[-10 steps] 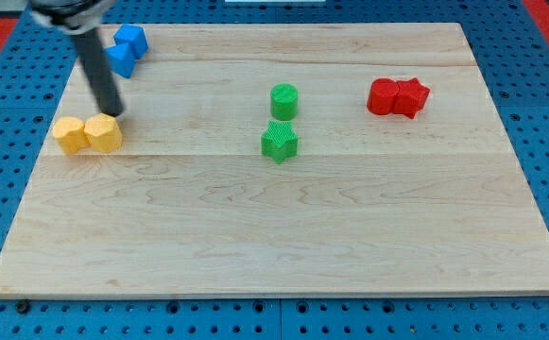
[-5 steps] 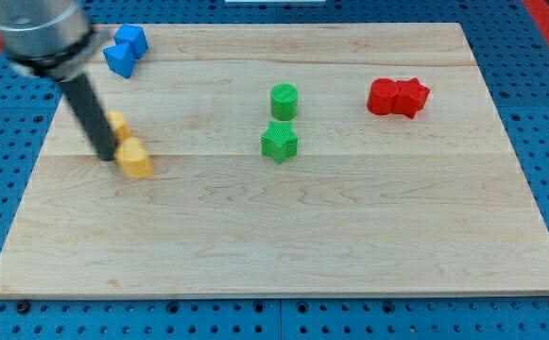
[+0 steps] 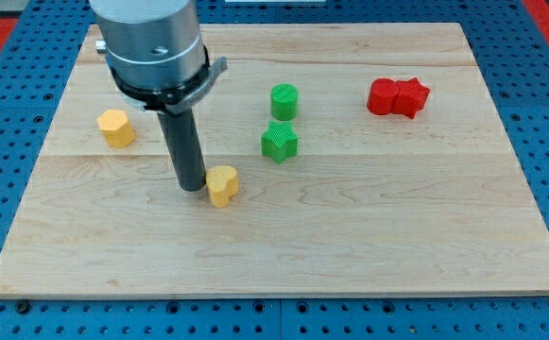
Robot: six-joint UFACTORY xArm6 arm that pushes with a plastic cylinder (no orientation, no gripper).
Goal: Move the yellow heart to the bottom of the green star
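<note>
Your rod has no jaws to open or close, so it holds nothing; it only pushes. You see my tip (image 3: 193,187) standing on the wooden board (image 3: 368,236), a little to the view's left of the board's middle. It is right against the left side of the yellow heart (image 3: 222,184), and it looks to be touching it, though you cannot be fully sure of the contact from this angle.

You can count six blocks in sight. Two are yellow: the yellow heart beside the tip, and a yellow block (image 3: 115,127) of a rounded, many-sided shape, which lies well apart toward the view's upper left. Two are green: the green star (image 3: 279,141) and a green cylinder (image 3: 283,100) just above it, very near or touching. Two are red (image 3: 398,96), pressed together near the view's upper right; their shapes you cannot tell clearly. The wide grey body of the arm (image 3: 151,42) covers the board's upper left corner.

You find the yellow heart just to the view's right of the tip. Relative to the green star it lies lower and to the view's left, near but not under it.
</note>
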